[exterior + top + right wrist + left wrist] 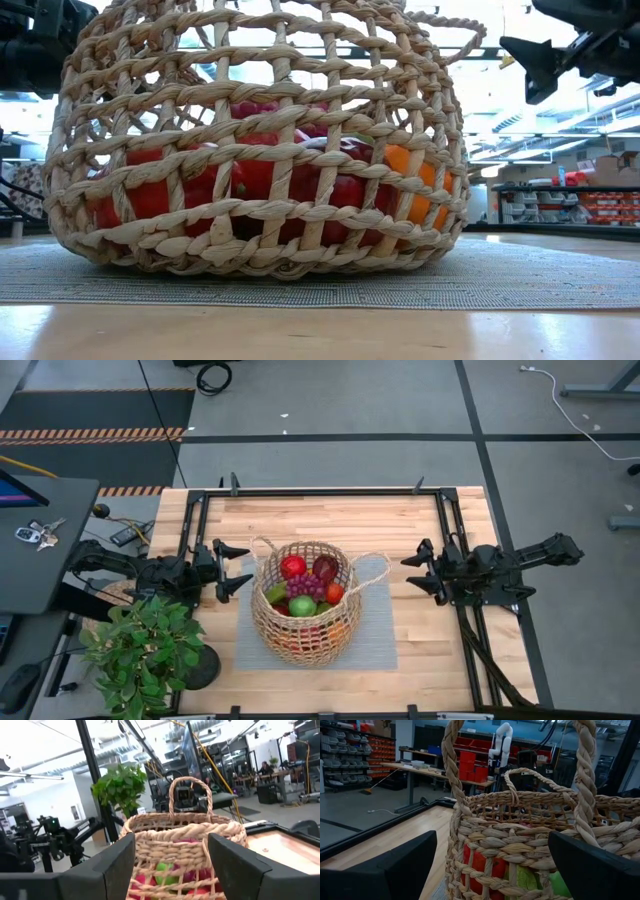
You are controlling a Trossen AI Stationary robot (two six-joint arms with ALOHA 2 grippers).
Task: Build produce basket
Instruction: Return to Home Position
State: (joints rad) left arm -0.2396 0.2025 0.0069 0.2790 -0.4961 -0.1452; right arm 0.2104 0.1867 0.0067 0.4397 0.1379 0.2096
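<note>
Basket [300, 642] of produce [302, 606], grapes [305, 586] perhaps uppermost, between left hand [245, 568] and right hand [407, 576]

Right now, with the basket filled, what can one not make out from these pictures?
Produce low in the basket: top fruits cover it in the high view; the weave lets only red and orange patches through in the low view.
Person far behind, right wrist view: too small to describe.
</note>
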